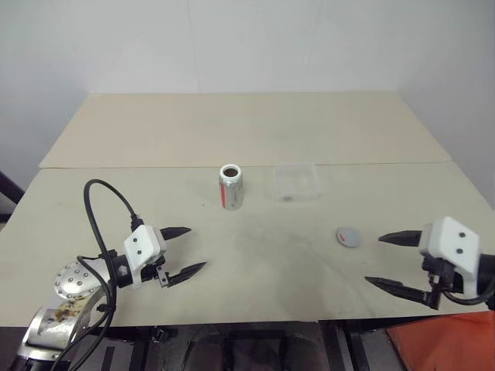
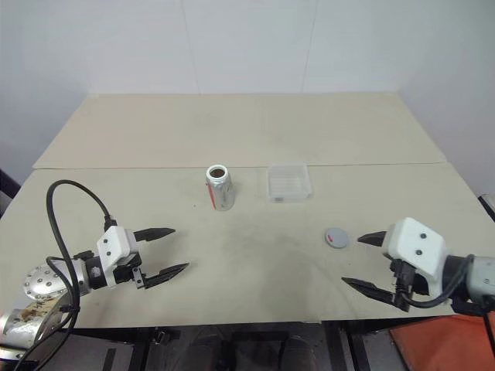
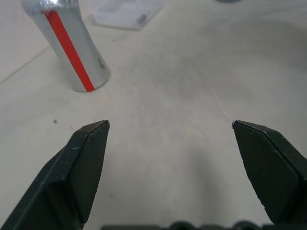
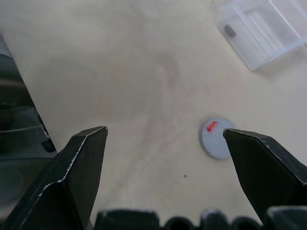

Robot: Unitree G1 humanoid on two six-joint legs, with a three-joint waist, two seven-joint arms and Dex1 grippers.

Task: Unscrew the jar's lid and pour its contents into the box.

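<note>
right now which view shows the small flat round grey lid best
The right wrist view: the small flat round grey lid lies close, its red mark plain. Both eye views show a small grey disc on the table; left wrist view catches just its edge.

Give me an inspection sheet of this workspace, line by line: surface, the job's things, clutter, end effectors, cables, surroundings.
Surface: pale wooden table, two boards with a seam across; faint dark smudges in the middle.
Job's things: jar upright, lid off, dark mouth; whether contents remain cannot be told. Box beside it toward the robot's right, apart from it, a small dark bit inside. Lid flat on the table, red mark up.
Clutter: nothing seen.
End effectors: left end effector open, holding nothing, near the front edge; right end effector open, holding nothing, near the lid but not touching it.
Cables: black cable loops over the left arm.
Surroundings: white wall behind; orange object below the table's right corner.
</note>
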